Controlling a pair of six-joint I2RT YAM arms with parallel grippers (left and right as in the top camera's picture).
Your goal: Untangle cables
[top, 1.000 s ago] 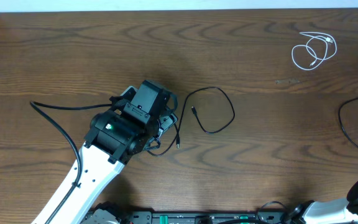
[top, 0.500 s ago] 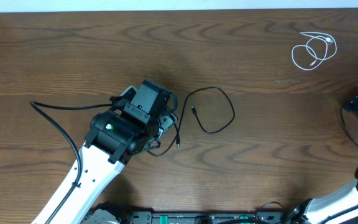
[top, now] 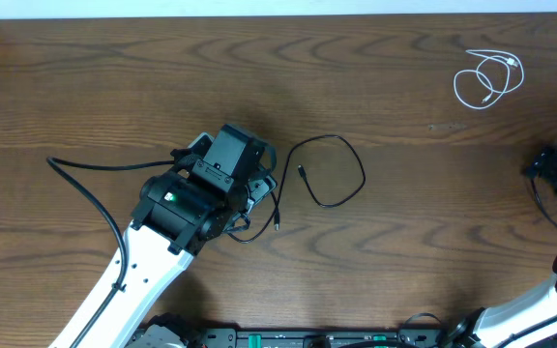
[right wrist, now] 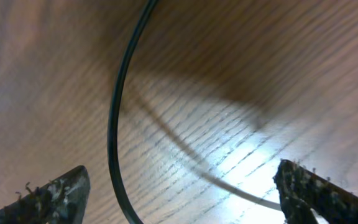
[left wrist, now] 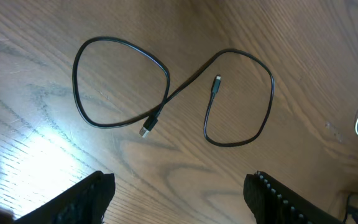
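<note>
Left wrist view: whole figure-eight of thin black cable (left wrist: 166, 99), both plug ends showing; half hidden overhead under the arm.
Overhead: white cable (top: 488, 79), loose coil, far right on grained wooden table (top: 404, 261).
Left gripper (left wrist: 179, 190): spread wide, empty, clear of the figure-eight.
Right gripper (right wrist: 179, 186): spread wide, empty, over second black cable (right wrist: 114, 124) at right edge.

Looped cable (top: 363, 174) central on table (top: 162, 77), coiled cable (top: 482, 77) far right (third cable (top: 533, 193) nearer).
</note>
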